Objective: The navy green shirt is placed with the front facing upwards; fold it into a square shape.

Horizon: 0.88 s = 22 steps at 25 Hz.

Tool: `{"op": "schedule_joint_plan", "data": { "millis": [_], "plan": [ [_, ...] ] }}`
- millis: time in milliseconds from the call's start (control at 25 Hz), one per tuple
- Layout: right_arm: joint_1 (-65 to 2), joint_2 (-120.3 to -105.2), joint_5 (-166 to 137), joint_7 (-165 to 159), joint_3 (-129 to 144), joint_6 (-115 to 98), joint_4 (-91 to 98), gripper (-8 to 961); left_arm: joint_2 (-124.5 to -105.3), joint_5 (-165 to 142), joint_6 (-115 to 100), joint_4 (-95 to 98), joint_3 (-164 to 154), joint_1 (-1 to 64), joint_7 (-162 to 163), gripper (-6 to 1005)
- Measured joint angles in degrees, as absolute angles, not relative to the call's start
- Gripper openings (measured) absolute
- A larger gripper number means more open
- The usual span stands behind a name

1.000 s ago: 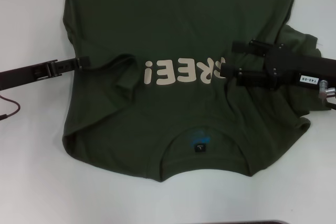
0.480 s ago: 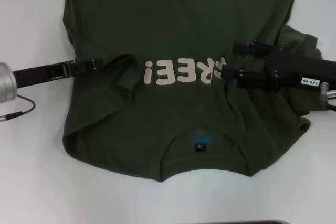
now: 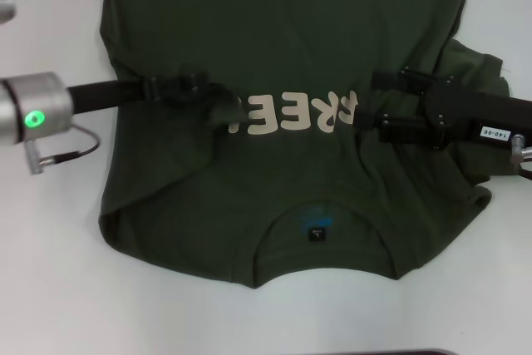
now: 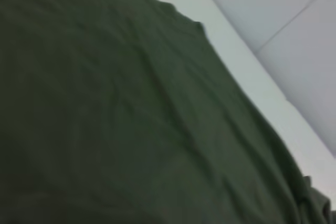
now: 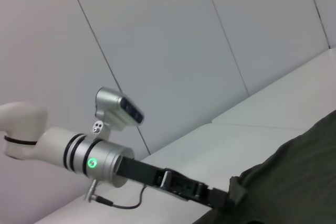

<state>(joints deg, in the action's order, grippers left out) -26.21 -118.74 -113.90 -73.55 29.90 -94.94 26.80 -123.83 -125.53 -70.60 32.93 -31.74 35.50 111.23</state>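
The navy green shirt [image 3: 283, 31] lies front up on the white table, collar and small neck label [image 3: 316, 232] toward me, cream letters [image 3: 295, 114] across the chest. My left gripper [image 3: 214, 99] is shut on a bunched fold of the shirt's left side and holds it over the end of the letters. It also shows in the right wrist view [image 5: 218, 196], at the shirt's edge [image 5: 299, 182]. My right gripper [image 3: 366, 101] lies over the shirt's right side by the letters, its fingers apart. The right sleeve [image 3: 482, 68] is rumpled behind it. Green fabric [image 4: 105, 108] fills the left wrist view.
Bare white table [image 3: 50, 272] surrounds the shirt on the left, right and near side. A cable [image 3: 62, 154] loops from my left wrist. White wall panels [image 5: 184, 51] stand behind the table's far edge.
My left gripper has moved right from the shirt's left edge toward the centre, dragging a fold over the end of the letters. My right gripper has drawn back slightly to the right.
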Motion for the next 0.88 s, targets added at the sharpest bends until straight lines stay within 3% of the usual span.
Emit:
{"op": "schedule_joint_plan", "data": {
  "millis": [360,880],
  "plan": [
    [-26.0,-118.74,-113.9,-73.5,29.9,-95.0,26.7,940,-124.25,-120.5,-67.2,25.1,-32.3,41.3,106.5,797],
    [-25.9,-118.74,-113.9,-73.4,29.8,-94.7,26.7,941,-123.91,-108.5,-79.3,28.9,-32.0,33.4,100.9,796]
  ]
}}
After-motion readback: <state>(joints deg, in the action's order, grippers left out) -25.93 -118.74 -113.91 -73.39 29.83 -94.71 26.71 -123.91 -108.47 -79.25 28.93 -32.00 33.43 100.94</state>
